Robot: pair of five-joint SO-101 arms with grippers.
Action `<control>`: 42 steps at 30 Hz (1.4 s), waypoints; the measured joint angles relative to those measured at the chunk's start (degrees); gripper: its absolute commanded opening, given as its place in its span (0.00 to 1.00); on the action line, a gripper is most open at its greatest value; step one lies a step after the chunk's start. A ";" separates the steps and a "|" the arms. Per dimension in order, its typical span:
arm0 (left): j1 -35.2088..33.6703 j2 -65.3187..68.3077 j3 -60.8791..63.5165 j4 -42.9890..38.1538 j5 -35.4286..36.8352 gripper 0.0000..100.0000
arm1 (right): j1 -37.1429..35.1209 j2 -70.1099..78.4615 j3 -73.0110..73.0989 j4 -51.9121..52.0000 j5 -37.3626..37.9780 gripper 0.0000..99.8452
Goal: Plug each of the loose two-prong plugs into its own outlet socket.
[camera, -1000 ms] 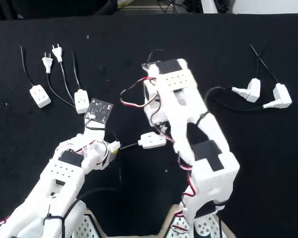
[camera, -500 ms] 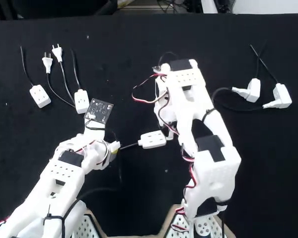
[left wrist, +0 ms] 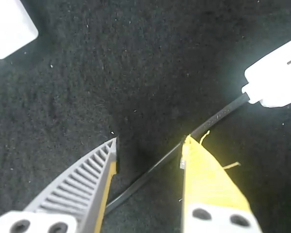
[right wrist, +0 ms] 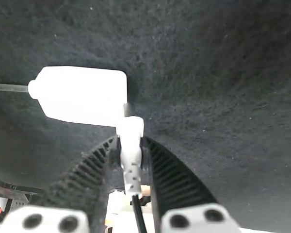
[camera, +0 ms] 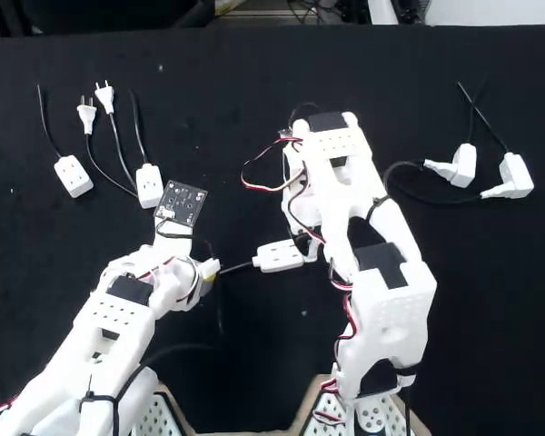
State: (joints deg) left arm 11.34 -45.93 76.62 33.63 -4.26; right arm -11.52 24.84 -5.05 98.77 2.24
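Note:
A white outlet socket (camera: 279, 257) lies mid-table, its black cable (left wrist: 155, 170) trailing toward my left arm. My right gripper (right wrist: 130, 141) is shut on a white two-prong plug (right wrist: 131, 138). The plug's prongs meet the edge of that socket (right wrist: 82, 94). In the high view the right arm (camera: 345, 182) covers this spot. My left gripper (left wrist: 148, 155) is open and low over the cloth. It straddles the cable without touching it, a short way from the socket (left wrist: 276, 77). From above, this gripper (camera: 209, 269) sits at the socket's cable end.
At the far left lie two more sockets (camera: 73, 174) (camera: 149, 184) and two loose plugs (camera: 86, 113) (camera: 104, 94) with black cables. Two white angled connectors (camera: 461, 165) (camera: 512, 177) rest at the far right. Black cloth (camera: 254, 82) covers the table.
The right arm shifted a little to the right and came down slightly by the socket. The socket and the left arm stayed put.

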 measured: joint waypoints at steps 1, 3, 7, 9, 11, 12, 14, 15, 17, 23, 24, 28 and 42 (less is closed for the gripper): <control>0.00 0.00 0.00 0.00 0.00 0.22 | 0.00 0.00 0.00 -0.79 0.00 0.01; 0.00 0.00 0.00 0.00 0.00 0.22 | 0.00 0.00 0.00 -2.29 0.00 0.01; 0.00 0.00 0.00 0.00 0.00 0.22 | 0.00 0.00 0.00 -2.99 0.00 0.01; 0.00 0.00 0.00 0.00 0.00 0.22 | 0.00 0.00 0.00 -3.16 0.00 0.01; 0.00 0.00 0.00 0.00 0.00 0.22 | 0.00 0.00 0.00 -3.34 0.00 0.01; 0.00 0.00 0.00 0.00 0.00 0.22 | 0.00 0.00 0.00 -3.34 0.00 0.01; 0.00 0.00 0.00 0.00 0.00 0.22 | 0.00 0.00 0.00 -3.34 0.00 0.01; 0.00 0.00 0.00 0.00 0.00 0.22 | 0.00 0.00 0.00 -3.34 0.00 0.01; 0.00 0.00 0.00 0.00 0.00 0.22 | 0.00 0.00 0.00 -3.34 0.00 0.01; 0.00 0.00 0.00 0.00 0.00 0.22 | 0.00 0.00 1.32 -4.22 0.00 0.01; 0.00 0.00 0.00 0.00 0.00 0.22 | 0.00 0.00 1.32 -4.22 0.00 0.01; 0.00 0.00 0.00 0.00 0.00 0.22 | 0.00 -2.11 1.32 -4.22 0.00 0.01; 0.00 0.00 0.00 0.00 0.00 0.22 | -1.49 -11.16 2.02 -0.26 0.00 0.01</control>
State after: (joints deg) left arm 11.34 -45.93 76.62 33.63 -4.26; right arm -13.01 13.67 -3.03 98.51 2.24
